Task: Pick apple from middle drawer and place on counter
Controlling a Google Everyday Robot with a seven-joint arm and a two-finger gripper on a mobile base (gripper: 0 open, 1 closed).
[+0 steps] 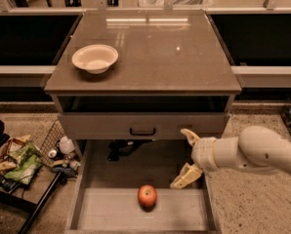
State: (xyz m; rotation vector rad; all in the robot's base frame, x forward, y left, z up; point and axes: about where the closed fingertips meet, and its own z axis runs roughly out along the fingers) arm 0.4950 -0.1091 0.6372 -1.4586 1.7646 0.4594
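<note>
The apple (147, 196), small, red with yellow patches, lies on the floor of the pulled-out middle drawer (106, 212), near its middle. My gripper (187, 157) hangs over the drawer's right side, up and to the right of the apple, not touching it. Its two cream fingers (186, 176) stand spread apart, open and empty. The white arm reaches in from the right. The counter (150, 57) is the glossy grey-brown cabinet top above.
A white bowl (94, 58) sits on the counter's left part. A grey drawer front with a black handle (142, 131) is above the open drawer. A wire basket with bags and bottles (23, 161) stands on the floor at left.
</note>
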